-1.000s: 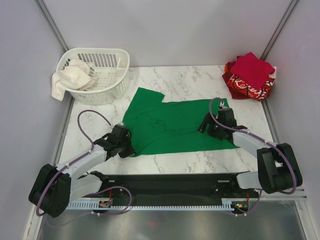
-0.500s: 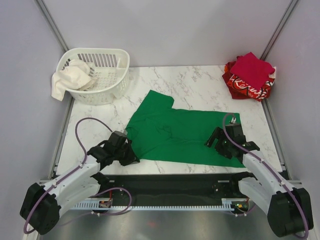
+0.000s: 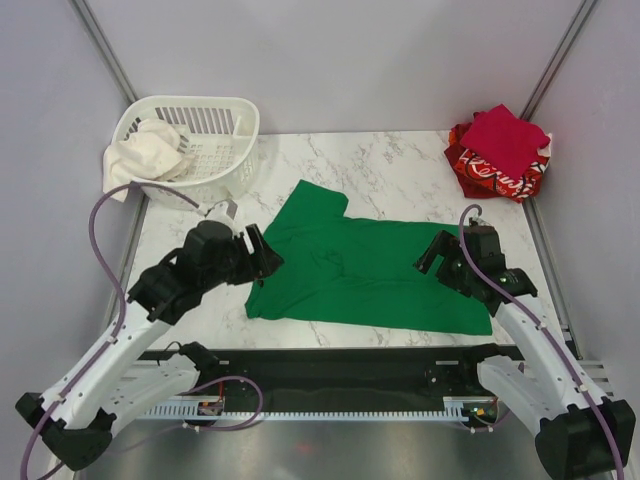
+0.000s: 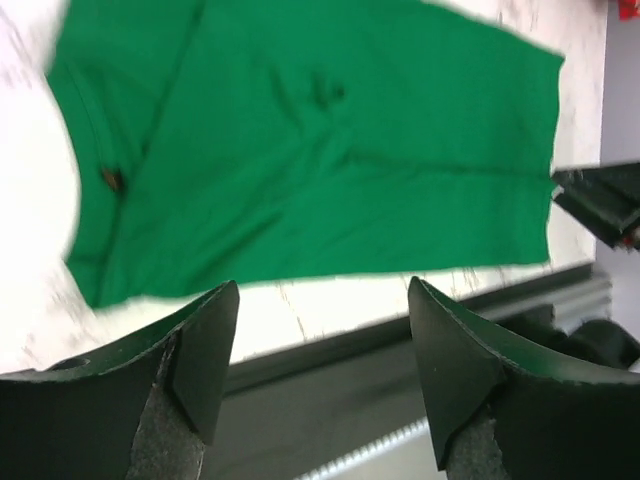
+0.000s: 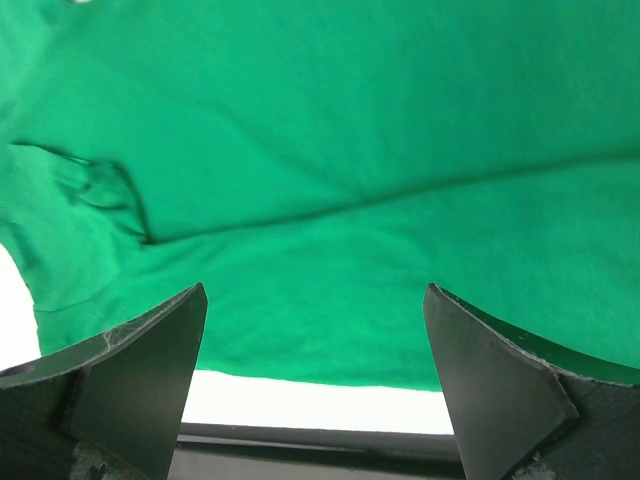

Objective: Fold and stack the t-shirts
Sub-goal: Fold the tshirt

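1. Top external view: two shirts already sit folded in the table's (image 3: 400, 165) far right corner, the crimson t-shirt (image 3: 505, 140) on top of the red printed t-shirt (image 3: 490, 180). I judge that part of the job finished.
2. The green t-shirt (image 3: 365, 270) lies flat on the marble in the middle, toward the near edge, between the two arms. Only one sleeve (image 3: 318, 205) shows, so it may be doubled over lengthwise, though I cannot be sure. It is not yet a compact fold and is well apart from the stack, so most of its folding and the stacking remain.
3. A white basket (image 3: 215, 165) stands in the far left corner with a white cloth (image 3: 135, 160) draped over its rim. I cannot tell whether that cloth is a shirt to be folded.
4. The green shirt's long axis runs left to right, roughly along the near table edge. The visible sleeve points away toward the back wall. A small dark label (image 4: 110, 178) in the left wrist view suggests the neck end is on the left and the hem on the right.
5. The left gripper (image 3: 265, 255) hangs over the shirt's left edge with its jaws spread and nothing between them. The right gripper (image 3: 432, 255) sits over the right end, its jaws also wide apart and empty, with green cloth below.
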`<state>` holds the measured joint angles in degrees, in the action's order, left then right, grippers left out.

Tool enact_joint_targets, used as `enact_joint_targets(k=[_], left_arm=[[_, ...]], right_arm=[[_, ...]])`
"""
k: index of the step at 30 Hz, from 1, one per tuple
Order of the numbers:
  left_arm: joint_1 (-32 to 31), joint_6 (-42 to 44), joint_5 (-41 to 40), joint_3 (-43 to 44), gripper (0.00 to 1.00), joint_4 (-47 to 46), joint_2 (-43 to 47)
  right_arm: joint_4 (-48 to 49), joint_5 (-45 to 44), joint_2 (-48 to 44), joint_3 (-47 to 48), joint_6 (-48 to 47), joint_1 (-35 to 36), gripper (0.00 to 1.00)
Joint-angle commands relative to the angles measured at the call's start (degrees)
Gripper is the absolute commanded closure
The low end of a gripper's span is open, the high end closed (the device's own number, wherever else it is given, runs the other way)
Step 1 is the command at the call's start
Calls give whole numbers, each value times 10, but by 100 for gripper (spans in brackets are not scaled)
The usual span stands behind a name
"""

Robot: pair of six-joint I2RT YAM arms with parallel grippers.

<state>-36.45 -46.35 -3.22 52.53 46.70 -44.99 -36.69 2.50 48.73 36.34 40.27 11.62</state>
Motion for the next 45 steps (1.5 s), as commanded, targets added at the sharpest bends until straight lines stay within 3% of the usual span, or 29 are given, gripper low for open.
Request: enact_joint_targets(k=[1, 5, 9, 15, 19, 29, 45], left_arm=[[1, 125, -101, 53, 23, -67, -85], [23, 237, -94, 127, 23, -180, -256], [67, 284, -41, 158, 23, -301, -356], [111, 354, -33, 279, 23, -323, -548], [143, 347, 4, 327, 23, -324, -620], [169, 319, 50, 388, 25, -325, -722], [169, 348, 42, 459, 24, -324, -786]], right_arm=[[15, -3, 0, 30, -36, 1, 2], [36, 44, 14, 33, -61, 0, 2], [30, 66, 14, 40, -92, 1, 2], [26, 89, -37, 25, -116, 0, 2], [57, 114, -46, 8, -106, 0, 2], [81, 152, -21, 3, -135, 0, 2], [84, 172, -18, -3, -145, 1, 2]])
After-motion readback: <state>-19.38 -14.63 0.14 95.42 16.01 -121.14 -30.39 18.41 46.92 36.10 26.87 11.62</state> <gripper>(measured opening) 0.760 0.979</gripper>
